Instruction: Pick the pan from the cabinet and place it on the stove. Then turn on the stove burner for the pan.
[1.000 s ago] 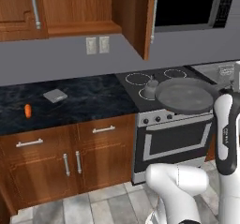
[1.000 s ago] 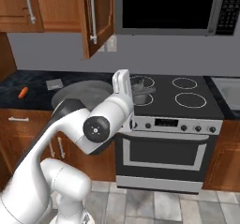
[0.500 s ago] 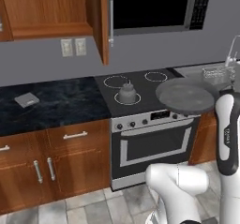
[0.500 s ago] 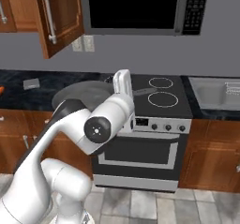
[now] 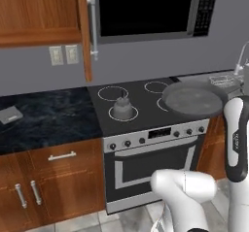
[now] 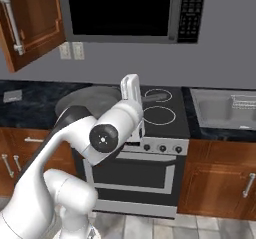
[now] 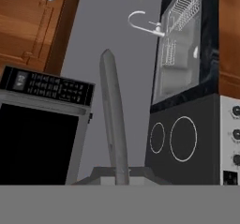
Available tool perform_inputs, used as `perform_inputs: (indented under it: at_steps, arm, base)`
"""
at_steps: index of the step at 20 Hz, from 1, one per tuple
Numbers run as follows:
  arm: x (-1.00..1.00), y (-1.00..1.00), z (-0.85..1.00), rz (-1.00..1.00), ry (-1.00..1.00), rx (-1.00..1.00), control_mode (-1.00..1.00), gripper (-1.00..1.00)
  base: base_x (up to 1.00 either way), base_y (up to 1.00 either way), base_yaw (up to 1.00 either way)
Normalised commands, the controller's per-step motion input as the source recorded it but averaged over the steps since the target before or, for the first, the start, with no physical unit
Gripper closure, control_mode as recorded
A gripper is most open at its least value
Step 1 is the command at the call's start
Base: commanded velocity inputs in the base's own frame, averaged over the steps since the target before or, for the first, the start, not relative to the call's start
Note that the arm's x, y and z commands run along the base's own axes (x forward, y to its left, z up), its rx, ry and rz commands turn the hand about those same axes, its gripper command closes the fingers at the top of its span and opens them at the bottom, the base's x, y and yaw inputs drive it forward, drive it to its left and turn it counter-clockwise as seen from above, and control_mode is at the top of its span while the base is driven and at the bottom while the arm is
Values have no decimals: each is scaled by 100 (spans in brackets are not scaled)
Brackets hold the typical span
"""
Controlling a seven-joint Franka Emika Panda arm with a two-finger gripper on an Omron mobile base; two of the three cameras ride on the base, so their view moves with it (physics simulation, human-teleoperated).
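Floating above stove [image 5: 146, 105]: one pan [image 5: 194, 99]; four rings; hand grip unclear.

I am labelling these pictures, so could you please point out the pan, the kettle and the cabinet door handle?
pan [image 5: 193, 99]: left base view, middle of its dish.
kettle [image 5: 123, 108]: left base view, its grey body.
cabinet door handle [image 5: 92, 24]: left base view, mid-bar.

You are looking at the stove [image 5: 146, 109] sitting between two counter runs, with the microwave [image 5: 146, 10] hanging directly above it. The kettle [image 5: 122, 108] is resting on the front-left stove burner [image 5: 122, 113]. The pan [image 5: 193, 99] is hanging above the stove's right side, off the glass. The cabinet [image 5: 44, 12] is standing open to the upper left. The sink [image 6: 222, 108] is lying right of the stove.
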Motion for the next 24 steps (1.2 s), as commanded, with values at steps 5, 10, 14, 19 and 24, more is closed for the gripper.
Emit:
perform_inputs:
  at_steps: [5, 10, 14, 19, 24]
  arm:
    - [0, 0, 0, 0, 0, 0, 100, 100]
    - [0, 0, 0, 0, 0, 0, 100, 100]
    - [0, 0, 0, 0, 0, 0, 100, 100]
    - [0, 0, 0, 0, 0, 0, 100, 100]
    - [0, 0, 0, 0, 0, 0, 100, 100]
  base:
    - [52, -31, 7]
    - [47, -26, 9]
    - [40, -35, 9]
    - [41, -36, 9]
    - [35, -23, 8]
